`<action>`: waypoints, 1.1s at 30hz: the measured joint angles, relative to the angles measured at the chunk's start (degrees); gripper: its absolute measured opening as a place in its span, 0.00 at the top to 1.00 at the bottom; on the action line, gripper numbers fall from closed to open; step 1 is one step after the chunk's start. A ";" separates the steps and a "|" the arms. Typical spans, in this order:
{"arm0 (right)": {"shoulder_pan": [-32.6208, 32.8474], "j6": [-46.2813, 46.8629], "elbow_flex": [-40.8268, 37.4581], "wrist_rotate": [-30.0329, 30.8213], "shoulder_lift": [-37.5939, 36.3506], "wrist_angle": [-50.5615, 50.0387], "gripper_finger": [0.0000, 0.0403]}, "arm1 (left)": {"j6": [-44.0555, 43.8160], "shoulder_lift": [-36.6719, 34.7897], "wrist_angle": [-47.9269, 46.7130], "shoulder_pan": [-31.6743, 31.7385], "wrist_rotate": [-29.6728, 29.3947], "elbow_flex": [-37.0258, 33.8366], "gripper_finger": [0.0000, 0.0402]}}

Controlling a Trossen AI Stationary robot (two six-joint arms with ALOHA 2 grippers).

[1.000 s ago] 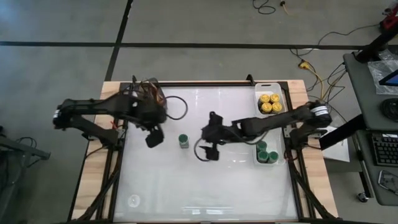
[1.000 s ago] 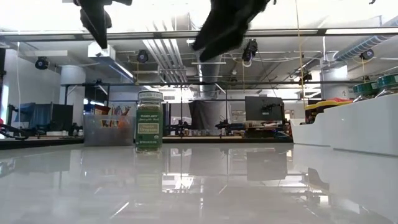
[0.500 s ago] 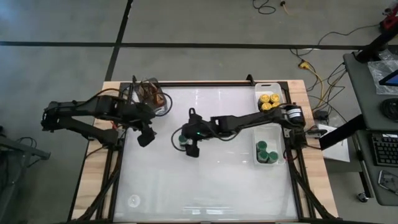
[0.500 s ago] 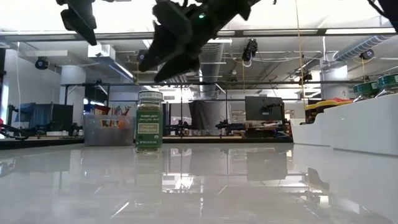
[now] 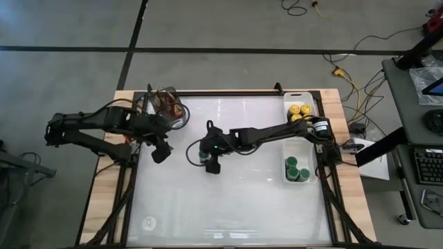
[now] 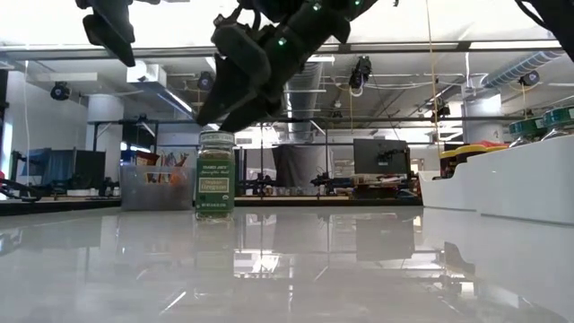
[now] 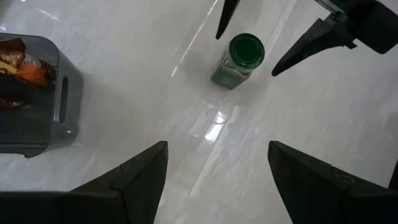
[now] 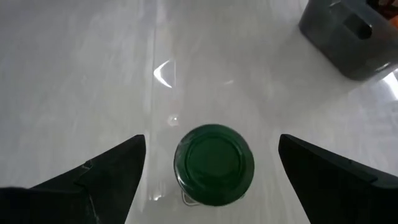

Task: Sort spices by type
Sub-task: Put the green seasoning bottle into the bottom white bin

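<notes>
Since a second ago my right arm has moved a little further left and come lower, and the right gripper (image 5: 205, 156) now hangs directly over the one loose green-lidded jar (image 8: 214, 163). My left arm has drawn back a little toward the table's left edge, where the left gripper (image 5: 160, 150) hovers near the grey bin (image 7: 34, 99) of wrapped snacks at the far left corner.

Both pairs of fingers are spread wide and grasping nothing. In the right wrist view the two dark fingers (image 8: 106, 171) stand on either side of the green lid with clear table showing between them and it, and the low view shows that gripper above the jar's lid, not down around it.

By my reckoning the sort is nearly finished. Yellow-lidded jars (image 5: 299, 113) sit together in the white tray (image 5: 296, 96) at the far right corner, and green-lidded jars (image 5: 297, 169) are gathered in the second tray (image 5: 286, 181) nearer along the right edge. I can see only this single green jar left out, standing upright left of the table's middle. What remains, I judge, is to lower, close on it, and carry it to the green tray.
</notes>
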 joint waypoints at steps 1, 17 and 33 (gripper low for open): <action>0.00 -0.21 -0.13 -0.02 0.15 0.08 0.11 | 0.00 0.05 0.00 0.00 -0.01 -0.01 0.35; -0.24 1.08 -0.40 0.00 2.29 0.48 0.25 | 0.57 0.10 0.75 0.00 -1.63 -0.01 0.35; 0.25 2.06 5.22 -0.02 -4.20 -12.96 0.51 | 10.89 -1.43 1.27 0.00 -1.62 3.55 0.35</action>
